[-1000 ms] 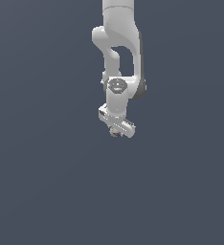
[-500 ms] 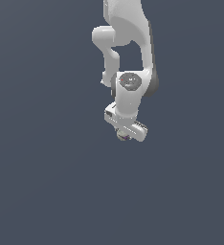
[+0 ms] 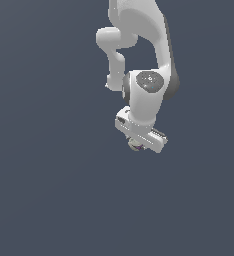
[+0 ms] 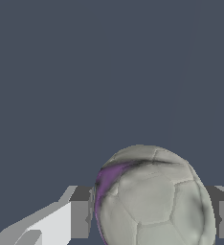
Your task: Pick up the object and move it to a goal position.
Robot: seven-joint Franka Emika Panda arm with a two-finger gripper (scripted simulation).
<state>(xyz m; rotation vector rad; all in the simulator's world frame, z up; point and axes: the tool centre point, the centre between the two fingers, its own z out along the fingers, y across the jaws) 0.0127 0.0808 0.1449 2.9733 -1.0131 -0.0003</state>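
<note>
The white arm (image 3: 148, 60) reaches down from the top of the exterior view, bent at the wrist, with the gripper (image 3: 137, 145) at its lowest end above the plain dark grey surface (image 3: 49, 200). The object (image 3: 135, 145), a small pale grey-white ball with a purple patch, peeks out just beneath the white gripper block. In the wrist view the object (image 4: 154, 198) sits between the two grey fingers (image 4: 80, 213), one pressed against each side, so the gripper is clamped on it. No edge or corner of the surface shows.
</note>
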